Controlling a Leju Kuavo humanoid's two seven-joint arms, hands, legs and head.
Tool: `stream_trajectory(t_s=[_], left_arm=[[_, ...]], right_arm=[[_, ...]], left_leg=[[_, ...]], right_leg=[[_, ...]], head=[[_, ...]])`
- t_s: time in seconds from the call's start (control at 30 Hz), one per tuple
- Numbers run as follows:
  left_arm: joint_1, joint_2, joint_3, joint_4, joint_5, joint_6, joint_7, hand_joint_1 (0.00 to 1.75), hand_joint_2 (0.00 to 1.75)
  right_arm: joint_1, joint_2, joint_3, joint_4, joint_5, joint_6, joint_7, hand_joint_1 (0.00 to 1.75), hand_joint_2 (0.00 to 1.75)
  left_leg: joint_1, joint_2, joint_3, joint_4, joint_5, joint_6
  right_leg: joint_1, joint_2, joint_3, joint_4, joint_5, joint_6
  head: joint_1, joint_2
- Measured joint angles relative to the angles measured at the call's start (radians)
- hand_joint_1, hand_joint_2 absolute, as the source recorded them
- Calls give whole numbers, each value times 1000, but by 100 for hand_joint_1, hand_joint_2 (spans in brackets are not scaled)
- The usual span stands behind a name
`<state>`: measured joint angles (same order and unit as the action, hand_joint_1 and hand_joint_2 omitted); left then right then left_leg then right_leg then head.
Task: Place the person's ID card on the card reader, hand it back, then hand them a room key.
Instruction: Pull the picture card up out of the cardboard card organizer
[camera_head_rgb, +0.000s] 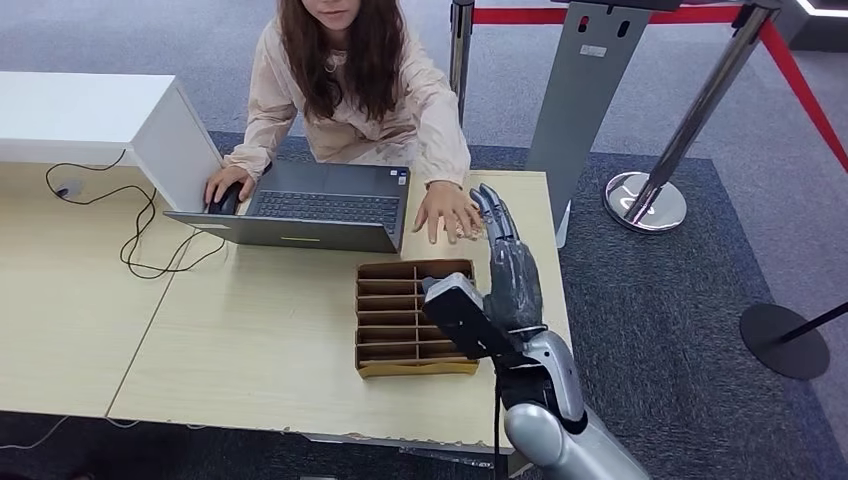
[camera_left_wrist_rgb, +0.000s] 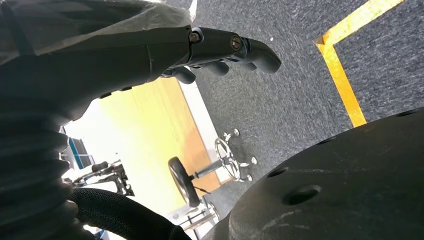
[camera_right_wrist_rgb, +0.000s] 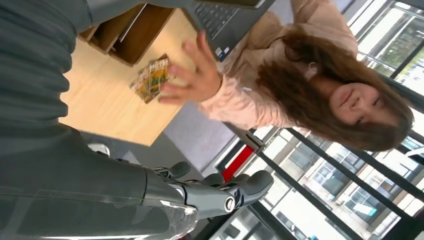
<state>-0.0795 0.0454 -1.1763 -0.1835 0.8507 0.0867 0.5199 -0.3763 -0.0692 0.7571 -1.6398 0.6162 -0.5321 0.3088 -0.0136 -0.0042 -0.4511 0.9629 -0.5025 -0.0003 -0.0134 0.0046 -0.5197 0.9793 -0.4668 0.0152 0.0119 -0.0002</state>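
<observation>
One person (camera_head_rgb: 345, 90) leans over the worktop (camera_head_rgb: 250, 340), with two hands of their own on it. One laptop (camera_head_rgb: 310, 205) sits just beyond and to the left of the right hand (camera_head_rgb: 510, 270), and one mouse (camera_head_rgb: 225, 200) lies past that. One divided box (camera_head_rgb: 405, 318) stands just beside the hand. One card (camera_right_wrist_rgb: 151, 78) lies near its fingertips. Two barrier posts (camera_head_rgb: 700, 110) stand off the hand's outer side.

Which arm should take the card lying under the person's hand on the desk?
Right. The right robot hand is raised over the desk beside the person's hand and the card, holding nothing. The left robot hand hangs low over the carpet.
</observation>
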Motion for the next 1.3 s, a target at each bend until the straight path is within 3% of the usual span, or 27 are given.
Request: stream_trajectory(t_s=[0.27, 0.8, 0.87, 1.0, 1.2, 1.3], left_arm=[[-1, 0, 0, 0, -2, -1, 3, 0, 0], [0, 0, 0, 0, 2, -3, -6, 0, 0], [0, 0, 0, 0, 3, -4, -7, 0, 0], [0, 0, 0, 0, 3, -5, -9, 0, 0], [0, 0, 0, 0, 3, -6, -9, 0, 0], [0, 0, 0, 0, 3, -7, -10, 0, 0]], right_arm=[[-71, -18, 27, 29, 71, 52, 52, 0, 175], [-87, -28, 58, 67, 111, 89, 63, 6, 175], [-89, -29, 63, 75, 128, 100, 66, 21, 175], [-92, -28, 75, 93, 152, 110, 67, 81, 175], [-106, -24, 97, 130, 188, 127, 71, 130, 175], [-114, -18, 107, 152, 203, 134, 74, 146, 175]], left_leg=[[0, 0, 0, 0, 0, 0], [0, 0, 0, 0, 0, 0], [0, 0, 0, 0, 0, 0], [0, 0, 0, 0, 0, 0], [0, 0, 0, 0, 0, 0], [0, 0, 0, 0, 0, 0]], right_leg=[[0, 0, 0, 0, 0, 0], [0, 0, 0, 0, 0, 0], [0, 0, 0, 0, 0, 0], [0, 0, 0, 0, 0, 0], [0, 0, 0, 0, 0, 0], [0, 0, 0, 0, 0, 0]], head=[[0, 0], [0, 0], [0, 0], [0, 0], [0, 0], [0, 0]])
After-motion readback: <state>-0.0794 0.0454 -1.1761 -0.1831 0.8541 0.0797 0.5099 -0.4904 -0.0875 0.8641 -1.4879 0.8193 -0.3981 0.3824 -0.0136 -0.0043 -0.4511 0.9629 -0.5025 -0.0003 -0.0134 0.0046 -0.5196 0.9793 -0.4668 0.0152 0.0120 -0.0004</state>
